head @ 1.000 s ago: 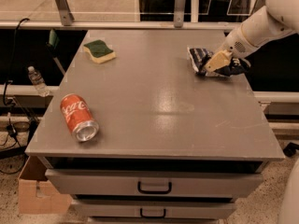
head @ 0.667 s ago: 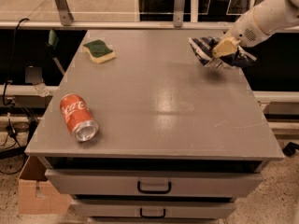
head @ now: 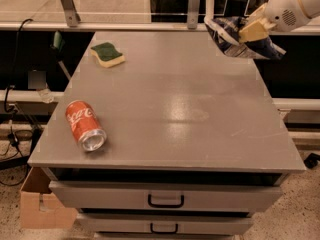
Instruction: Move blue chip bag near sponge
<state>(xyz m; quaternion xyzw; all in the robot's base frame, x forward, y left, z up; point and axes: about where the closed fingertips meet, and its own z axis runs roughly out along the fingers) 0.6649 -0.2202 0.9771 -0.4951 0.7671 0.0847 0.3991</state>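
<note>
Since a second ago the blue chip bag (head: 231,38) has come up off the table (head: 175,114). It now hangs clear over the far right edge, about 1 o'clock, with my gripper (head: 251,31) clamped on its upper side. Lift looks done; carry step is in hand. Sponge (head: 107,54) sits at 11 o'clock, well apart. Next move: sweep toward 9 o'clock along the far edge, lower just beside the sponge, not on it. Soda can (head: 85,126) at 8 o'clock is off the path.

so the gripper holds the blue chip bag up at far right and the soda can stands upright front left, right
No: the camera view shows the soda can lying on its side. The gripper does hold the blue chip bag up at far right.
</note>
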